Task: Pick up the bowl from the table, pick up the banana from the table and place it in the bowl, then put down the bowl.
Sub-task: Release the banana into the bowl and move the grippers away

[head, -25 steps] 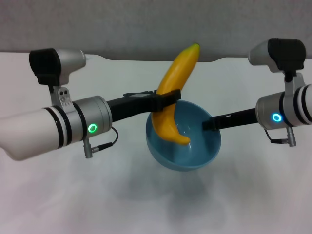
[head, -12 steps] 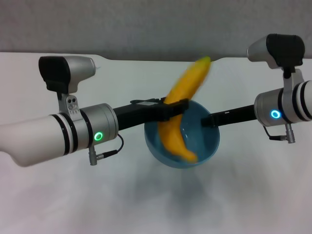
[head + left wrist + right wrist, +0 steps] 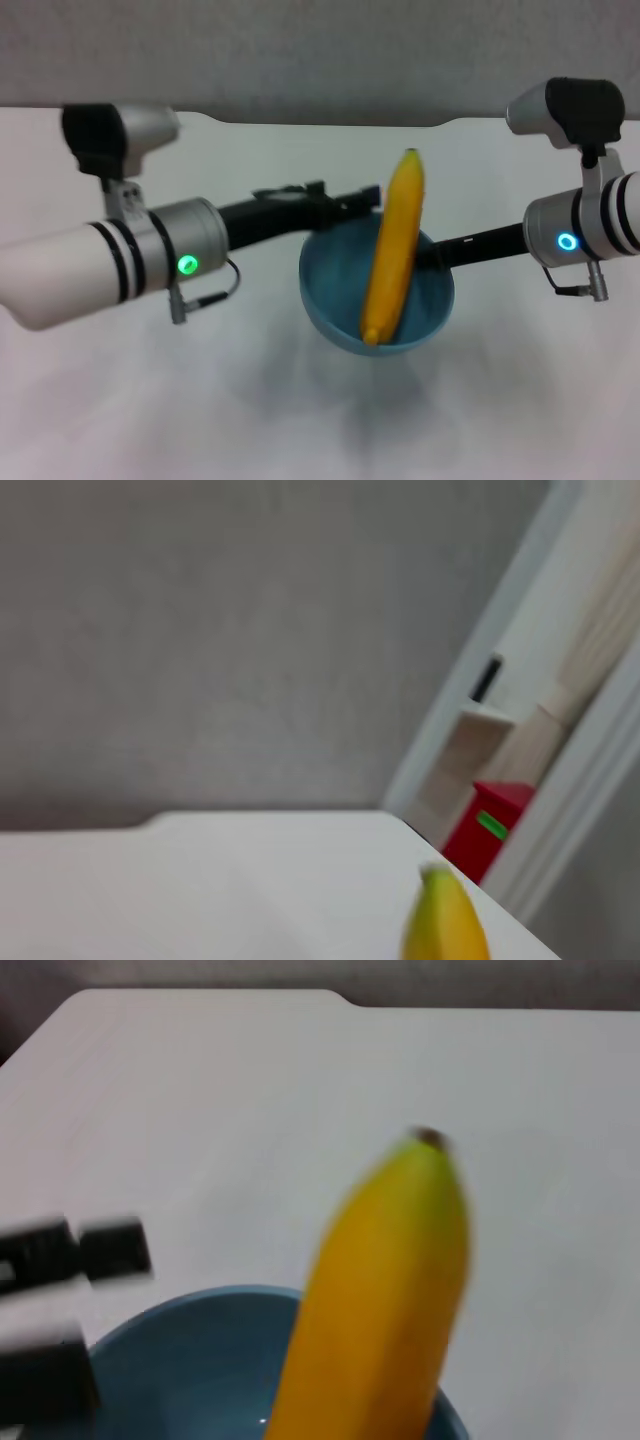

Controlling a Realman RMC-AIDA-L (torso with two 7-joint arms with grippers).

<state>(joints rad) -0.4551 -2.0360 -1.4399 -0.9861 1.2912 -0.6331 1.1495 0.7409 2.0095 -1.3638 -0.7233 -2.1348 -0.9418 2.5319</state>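
The light-blue bowl [image 3: 340, 300] hangs above the white table [image 3: 300, 420], held at its rim by my right gripper [image 3: 428, 256]. The yellow banana [image 3: 393, 250] stands nearly upright in the bowl, its lower end on the bowl's bottom and its tip pointing up and away. My left gripper [image 3: 368, 197] is open just left of the banana's upper part, apart from it. The right wrist view shows the banana [image 3: 385, 1280] rising from the bowl [image 3: 180, 1350], with the left gripper's dark fingers [image 3: 80, 1250] apart beside it. The banana tip [image 3: 445, 925] shows in the left wrist view.
The table's far edge has a shallow notch [image 3: 330, 122] in front of a grey wall. A red box [image 3: 495, 825] and pale shelving stand beyond the table in the left wrist view. The bowl's shadow [image 3: 370, 400] falls on the tabletop below it.
The left gripper has let go of the banana. The banana has dropped into the bowl and swung more upright. The right arm and bowl stayed put.
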